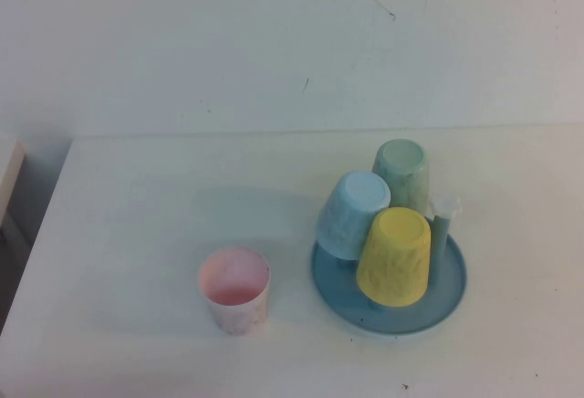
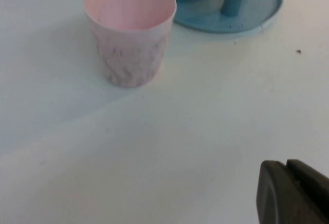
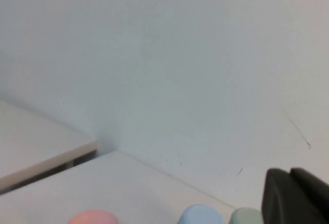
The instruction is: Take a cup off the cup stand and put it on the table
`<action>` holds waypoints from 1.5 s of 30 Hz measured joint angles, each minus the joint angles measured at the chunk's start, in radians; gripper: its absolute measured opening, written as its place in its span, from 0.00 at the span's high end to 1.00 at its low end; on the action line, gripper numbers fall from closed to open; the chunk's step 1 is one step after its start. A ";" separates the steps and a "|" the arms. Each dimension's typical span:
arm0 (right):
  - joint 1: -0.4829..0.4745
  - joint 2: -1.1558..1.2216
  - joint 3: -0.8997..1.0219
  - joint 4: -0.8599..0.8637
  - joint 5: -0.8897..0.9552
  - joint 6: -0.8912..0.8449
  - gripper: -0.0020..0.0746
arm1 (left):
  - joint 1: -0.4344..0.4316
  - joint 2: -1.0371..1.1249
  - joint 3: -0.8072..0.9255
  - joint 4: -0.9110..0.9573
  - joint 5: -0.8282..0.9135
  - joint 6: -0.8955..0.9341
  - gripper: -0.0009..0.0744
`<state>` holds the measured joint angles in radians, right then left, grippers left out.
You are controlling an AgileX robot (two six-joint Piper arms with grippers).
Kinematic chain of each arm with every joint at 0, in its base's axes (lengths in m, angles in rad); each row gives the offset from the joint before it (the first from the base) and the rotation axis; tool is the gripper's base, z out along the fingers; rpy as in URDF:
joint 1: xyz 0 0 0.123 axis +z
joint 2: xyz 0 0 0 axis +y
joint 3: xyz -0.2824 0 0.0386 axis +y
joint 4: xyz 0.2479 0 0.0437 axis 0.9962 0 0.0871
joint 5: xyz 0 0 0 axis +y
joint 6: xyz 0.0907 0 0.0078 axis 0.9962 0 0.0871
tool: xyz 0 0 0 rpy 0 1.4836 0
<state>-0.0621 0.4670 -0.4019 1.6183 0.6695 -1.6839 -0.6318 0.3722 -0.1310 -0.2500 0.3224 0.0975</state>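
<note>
The cup (image 1: 235,290) is pale pink, its outer wall mottled with faint grey speckles and its inside a smooth, warmer pink. The cup stand (image 1: 452,290) has a mid-blue round base and a grey-green peg (image 1: 441,230) tipped white. On it sit a yellow cup (image 1: 395,256), a light blue cup (image 1: 352,214) and a pale green cup (image 1: 402,173), all with a matte, faintly dappled surface. The counter (image 1: 137,225) is plain white, the wall (image 1: 274,42) off-white. Both hands, left hand (image 2: 295,193) and right hand (image 3: 295,196), are black.
</note>
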 joint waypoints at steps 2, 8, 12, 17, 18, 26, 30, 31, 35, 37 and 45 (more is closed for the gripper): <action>0.007 0.000 0.000 -0.053 0.016 -0.005 0.98 | 0.000 0.000 0.000 0.000 0.037 0.000 0.99; 0.009 0.000 0.000 -0.255 0.196 0.009 0.98 | 0.000 0.000 0.000 0.002 0.071 0.000 0.99; 0.009 0.000 0.000 -0.319 0.222 -0.057 0.98 | 0.000 0.000 0.000 0.004 0.071 0.000 0.99; 0.009 -0.035 0.000 -0.169 0.138 -0.426 0.98 | 0.000 0.000 0.000 0.004 0.071 0.000 0.99; 0.009 -0.051 0.000 -0.129 0.126 -0.493 0.98 | 0.000 0.000 0.000 0.004 0.071 0.000 0.99; 0.009 -0.183 0.000 -0.063 -0.004 -0.624 0.98 | 0.000 0.000 0.000 0.004 0.073 -0.002 0.99; 0.009 -0.224 0.025 -0.055 -0.088 -0.628 0.98 | 0.000 0.000 0.000 0.004 0.073 -0.002 0.99; 0.009 -0.240 0.039 -0.055 -0.116 -0.628 0.98 | 0.000 0.000 0.000 0.004 0.073 -0.002 0.99; 0.009 -0.324 0.086 -0.253 -0.219 -0.391 0.98 | 0.000 0.000 0.000 0.004 0.073 -0.002 0.99; 0.009 -0.364 0.109 -0.540 -0.230 -0.011 0.98 | 0.000 0.000 0.000 0.004 0.073 -0.002 0.99; 0.009 -0.466 0.253 -1.497 -0.150 1.278 0.98 | 0.000 0.000 0.000 0.004 0.073 -0.002 0.99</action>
<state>-0.0527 0.0009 -0.1489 0.1217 0.5200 -0.4063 -0.6318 0.3722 -0.1310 -0.2463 0.3954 0.0957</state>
